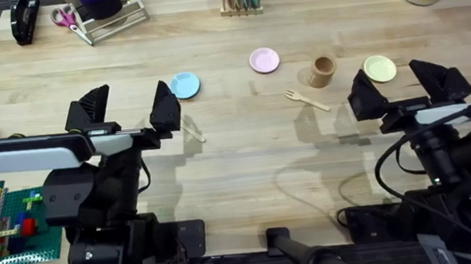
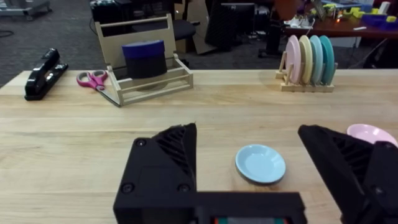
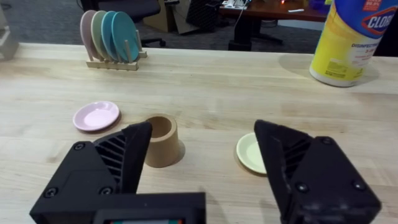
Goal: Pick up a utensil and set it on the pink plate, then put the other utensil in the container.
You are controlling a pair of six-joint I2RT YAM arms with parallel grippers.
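You are at the very start: nothing is picked up yet. Both the left gripper (image 1: 128, 109) and the right gripper (image 1: 410, 87) hang spread wide and empty. The utensil (image 1: 194, 134) lies just beside the left fingers, near the light blue plate (image 1: 184, 85), partly hidden, so its outline is probably a plain stick. You need to descend on it, then carry it to the pink plate (image 1: 264, 60), which is bare. The fork (image 1: 305, 100) lies near the container (image 1: 322, 71), which looks empty.

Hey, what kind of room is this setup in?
Probably a robotics lab or office workspace: two grippers, left and right, over a wooden table, with a black stapler and desks behind.
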